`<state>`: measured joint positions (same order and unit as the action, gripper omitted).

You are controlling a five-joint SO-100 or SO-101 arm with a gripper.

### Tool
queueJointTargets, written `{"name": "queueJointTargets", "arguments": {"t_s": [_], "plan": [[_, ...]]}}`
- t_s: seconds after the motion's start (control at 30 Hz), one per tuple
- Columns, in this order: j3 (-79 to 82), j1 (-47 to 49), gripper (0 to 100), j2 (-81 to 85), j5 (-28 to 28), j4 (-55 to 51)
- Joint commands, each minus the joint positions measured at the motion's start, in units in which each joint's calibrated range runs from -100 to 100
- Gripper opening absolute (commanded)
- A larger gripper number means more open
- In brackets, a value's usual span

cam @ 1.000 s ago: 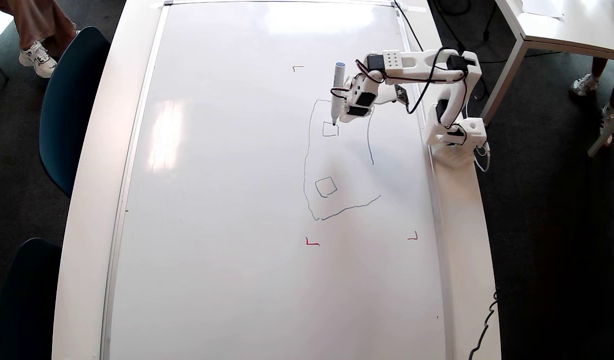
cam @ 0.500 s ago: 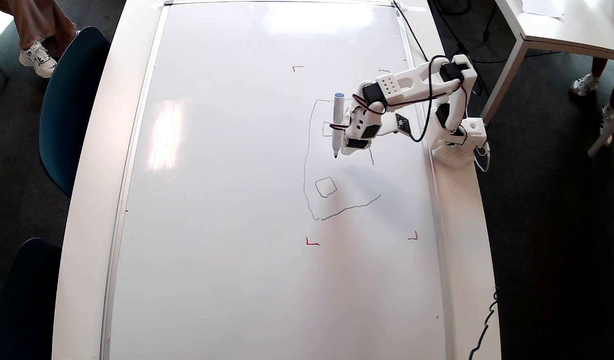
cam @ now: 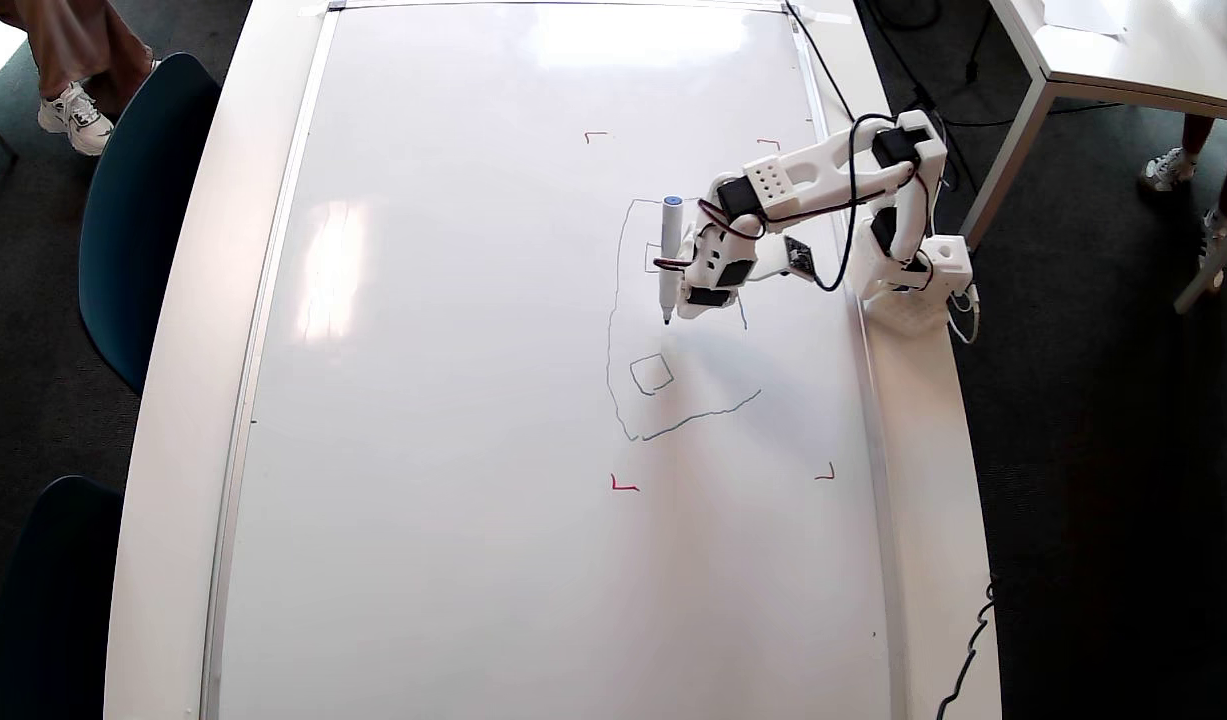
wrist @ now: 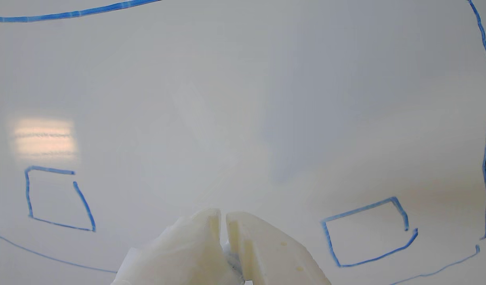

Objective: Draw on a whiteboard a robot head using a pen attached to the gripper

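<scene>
Gripper (wrist: 223, 215) fingers nearly together, narrow slit, nothing between tips. Pen (cam: 668, 258) strapped alongside, tip at whiteboard (cam: 453, 400), inside robot head (cam: 613, 330) outline between two small squares.

An office or meeting room is suggested: dark carpet (cam: 1093, 480) is laid around a long white table (cam: 183, 400), dark blue chairs (cam: 138, 210) are set at nine o'clock, and a second white table (cam: 1143, 60) at one o'clock.

Bright daylight glares off the whiteboard (cam: 453, 400); wrist view soft, hazy.
</scene>
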<state>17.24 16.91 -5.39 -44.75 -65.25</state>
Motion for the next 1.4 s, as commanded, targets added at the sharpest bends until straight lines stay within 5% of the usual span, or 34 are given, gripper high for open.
{"name": "queueJointTargets", "arguments": {"t_s": [0.0, 1.37], "plan": [[-1.89, 0.28, 1, -0.80, 0.14, 0.53], [4.92, -7.25, 1, 0.97, -3.38, -0.25]]}}
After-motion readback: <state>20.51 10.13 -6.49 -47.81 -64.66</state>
